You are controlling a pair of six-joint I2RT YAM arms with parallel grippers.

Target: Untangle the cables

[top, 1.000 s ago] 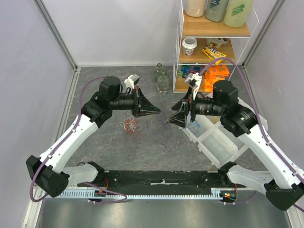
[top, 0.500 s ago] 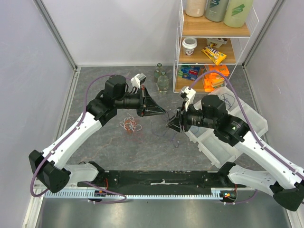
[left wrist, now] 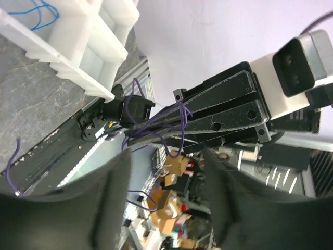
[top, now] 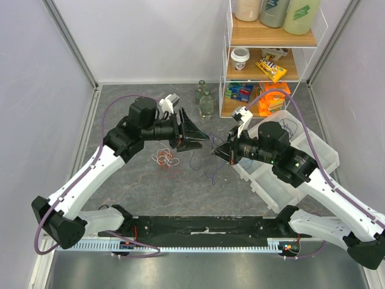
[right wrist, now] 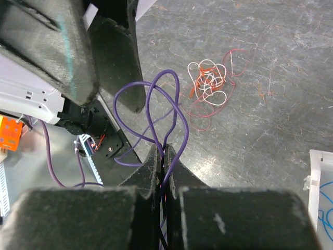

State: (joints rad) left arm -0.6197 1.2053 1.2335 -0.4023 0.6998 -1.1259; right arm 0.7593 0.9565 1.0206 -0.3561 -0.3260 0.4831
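Note:
A purple cable [right wrist: 171,88] loops out of my right gripper [right wrist: 164,151], which is shut on it well above the table. In the top view this purple cable [top: 210,171] hangs from the right gripper [top: 215,152] down to the grey floor. My left gripper [top: 201,139] faces it a few centimetres away, open. In the left wrist view the left gripper [left wrist: 166,156] has its fingers apart, with a purple loop [left wrist: 179,135] draped over the right gripper's black fingers beyond them. A small tangle of orange, white and red cables [top: 163,158] lies on the table to the left, also visible as the tangle [right wrist: 210,83].
A white compartment tray [top: 277,180] sits at the right, with a blue cable [left wrist: 39,13] in one compartment and a dark wire [top: 292,127] in a far one. Two glass bottles [top: 206,102] and a stocked shelf [top: 264,66] stand at the back.
My right gripper moved down to the purple cable and closed on it. My left gripper, shut before, has opened and let the cable go.

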